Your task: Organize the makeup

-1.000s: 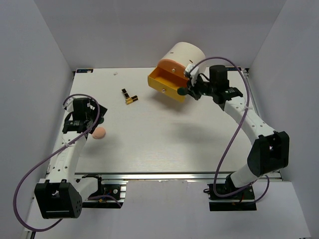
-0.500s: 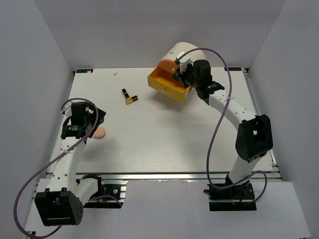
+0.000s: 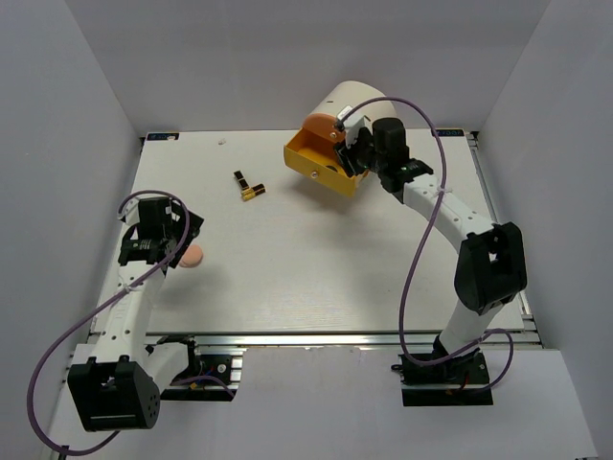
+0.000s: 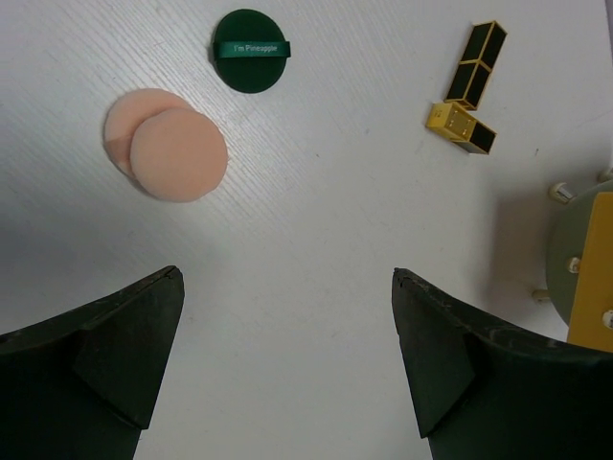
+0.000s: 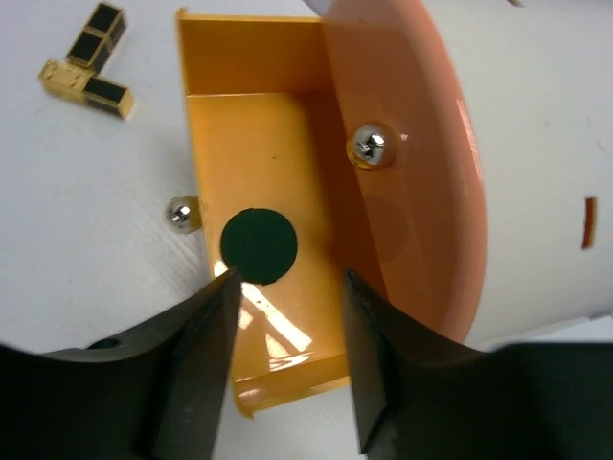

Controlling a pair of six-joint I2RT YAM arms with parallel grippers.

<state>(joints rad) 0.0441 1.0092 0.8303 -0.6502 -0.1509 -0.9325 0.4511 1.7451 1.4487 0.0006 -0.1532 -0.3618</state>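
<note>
The white table [image 3: 316, 278] bears the cream cylinder [image 3: 352, 99] at upper centre, with its yellow drawer [image 3: 316, 158] pulled open. The right gripper [image 5: 289, 278] hangs over the drawer, spread and empty, with a dark green disc [image 5: 259, 246] on the drawer floor. At left, the left gripper [image 4: 285, 278] gapes wide and holds nothing. Ahead of it lie overlapping peach round pieces [image 4: 168, 144], a banded green disc [image 4: 250, 51] and lipstick tubes [image 4: 467, 88].

Two dark fingers [image 4: 96, 369] stand wide apart over the bare white counter [image 4: 316, 249]. Far left, two overlapping peach round pads [image 4: 172, 149] lie near a dark green disc [image 4: 251, 51]. Two black-and-gold lipstick tubes [image 4: 469, 91] lie far right, touching.
</note>
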